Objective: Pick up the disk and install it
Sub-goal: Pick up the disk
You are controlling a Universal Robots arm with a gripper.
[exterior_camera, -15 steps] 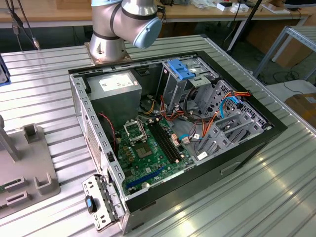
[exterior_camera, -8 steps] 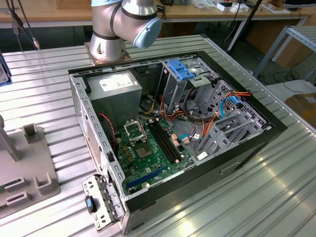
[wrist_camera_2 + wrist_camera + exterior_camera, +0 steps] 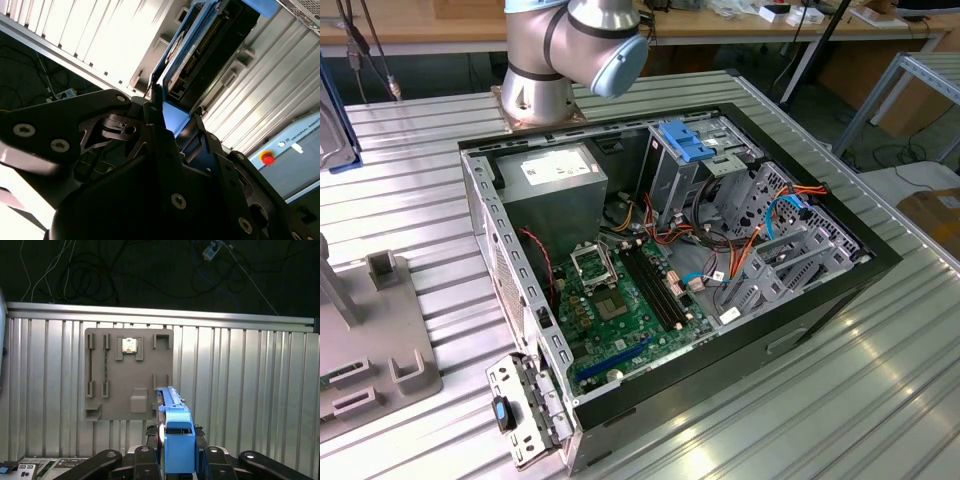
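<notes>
First wrist view | fingers (image 3: 212,465) clamp the disk (image 3: 177,435); grey tray (image 3: 115,390) holds a chip (image 3: 129,345)

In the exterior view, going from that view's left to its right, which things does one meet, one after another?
Grey fixture plate → power supply → blue drive-cage latch → orange cables.
</notes>
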